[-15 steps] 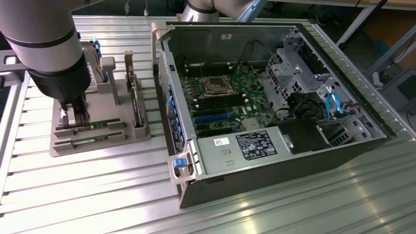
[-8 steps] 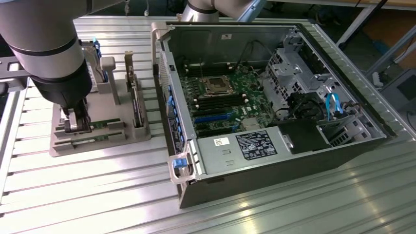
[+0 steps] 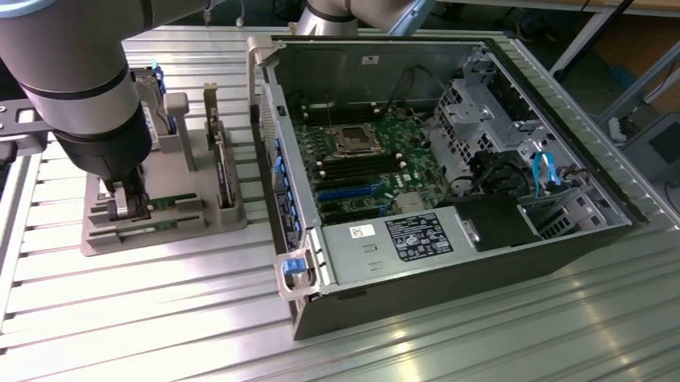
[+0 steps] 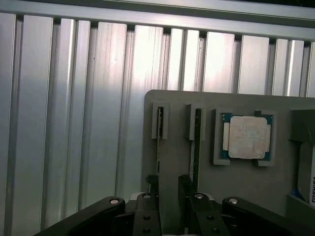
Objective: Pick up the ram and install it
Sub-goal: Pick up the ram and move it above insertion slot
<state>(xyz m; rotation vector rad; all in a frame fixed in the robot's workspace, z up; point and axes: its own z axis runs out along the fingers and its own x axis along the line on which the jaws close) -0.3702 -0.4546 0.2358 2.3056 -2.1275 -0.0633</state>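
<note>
The task stood at its start: the ram (image 4: 160, 129) sat on edge in its slot in the grey fixture tray (image 4: 173, 105), not yet lifted, and nothing of the install was done. The hand (image 4: 169, 186) hung low over one end of the tray. Its 2 fingers (image 4: 152, 189) were a narrow way apart, with bare tray between them, clamped on nothing. The ram ran just beside one finger, not centred in the gap. In the exterior view the hand (image 3: 130, 200) was down among the uprights of the grey fixture tray (image 3: 159, 232), which lay on the ribbed worktop (image 3: 159, 318) to the exterior view's left of the open computer case (image 3: 447, 290). The tray held 2 sticks in all, with the second stick (image 4: 198, 129) in a parallel slot and the square processor (image 4: 246, 136) in its own pocket beyond. The case held the motherboard (image 3: 367, 171), whose processor socket (image 3: 351, 142) looked empty. The long dark memory slots (image 3: 331, 167) beside it appeared unfilled, and a labelled power supply (image 3: 420, 237) sat nearby.
</note>
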